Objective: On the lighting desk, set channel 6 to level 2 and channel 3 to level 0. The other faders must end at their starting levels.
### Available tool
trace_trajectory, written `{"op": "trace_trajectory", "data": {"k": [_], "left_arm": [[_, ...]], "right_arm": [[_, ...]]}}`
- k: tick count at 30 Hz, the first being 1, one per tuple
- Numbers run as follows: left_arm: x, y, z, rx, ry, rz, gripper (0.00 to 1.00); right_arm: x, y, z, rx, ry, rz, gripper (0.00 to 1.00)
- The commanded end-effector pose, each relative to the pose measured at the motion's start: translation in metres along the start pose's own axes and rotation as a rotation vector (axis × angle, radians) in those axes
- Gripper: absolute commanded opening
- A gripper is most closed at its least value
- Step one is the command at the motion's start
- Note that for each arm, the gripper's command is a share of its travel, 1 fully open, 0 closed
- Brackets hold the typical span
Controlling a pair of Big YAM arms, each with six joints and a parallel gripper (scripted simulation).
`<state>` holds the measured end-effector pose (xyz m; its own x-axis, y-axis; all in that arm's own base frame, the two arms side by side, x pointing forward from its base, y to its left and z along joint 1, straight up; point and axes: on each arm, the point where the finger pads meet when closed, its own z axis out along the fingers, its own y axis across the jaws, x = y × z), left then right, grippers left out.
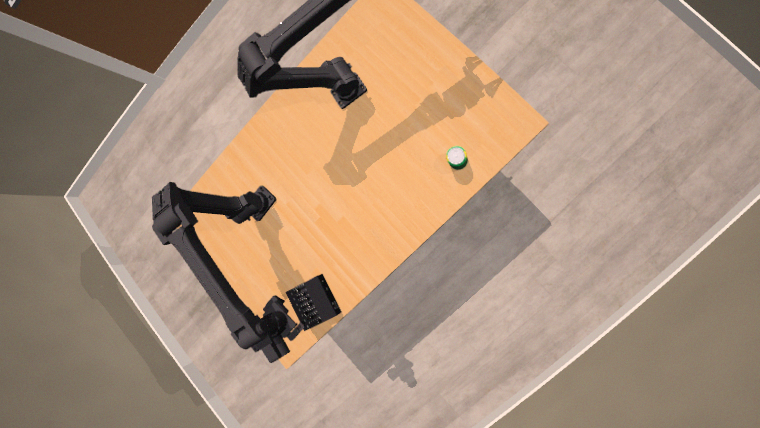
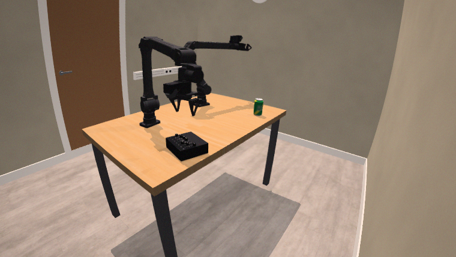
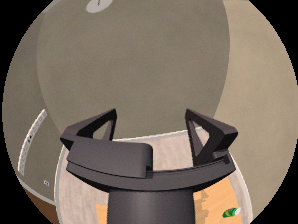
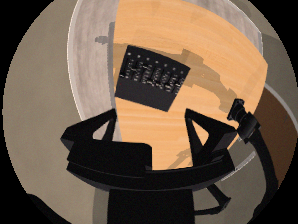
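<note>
The lighting desk (image 2: 186,146) is a small black box with a row of fader knobs, near the table's front edge; the fader levels are too small to read. It also shows in the overhead view (image 1: 313,301) and the right wrist view (image 4: 152,78). My right gripper (image 2: 185,111) is open and empty, pointing down, well above the table and behind the desk; it appears beside the desk from overhead (image 1: 291,321) and in its own view (image 4: 152,123). My left gripper (image 2: 247,47) (image 3: 152,119) is open and empty, raised high and reaching out level, far from the desk.
A green can (image 2: 258,106) stands upright near the far right edge of the table, also seen from overhead (image 1: 456,157) and in the left wrist view (image 3: 230,212). The arm bases stand along the back edge of the table.
</note>
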<state>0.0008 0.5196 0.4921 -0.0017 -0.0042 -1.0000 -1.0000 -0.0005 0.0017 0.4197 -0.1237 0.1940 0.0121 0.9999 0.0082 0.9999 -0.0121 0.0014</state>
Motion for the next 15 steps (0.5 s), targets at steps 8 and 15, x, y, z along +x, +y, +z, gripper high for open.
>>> {"op": "trace_trajectory", "data": {"k": [8,15], "left_arm": [[-0.012,0.003,-0.003,-0.003,-0.038,-0.008,1.0],[-0.012,0.003,-0.003,-0.003,-0.038,-0.008,1.0]], "right_arm": [[0.019,-0.001,0.058,0.001,-0.01,0.24,1.0],[0.024,0.013,0.056,-0.092,-0.015,0.347,0.0]]}}
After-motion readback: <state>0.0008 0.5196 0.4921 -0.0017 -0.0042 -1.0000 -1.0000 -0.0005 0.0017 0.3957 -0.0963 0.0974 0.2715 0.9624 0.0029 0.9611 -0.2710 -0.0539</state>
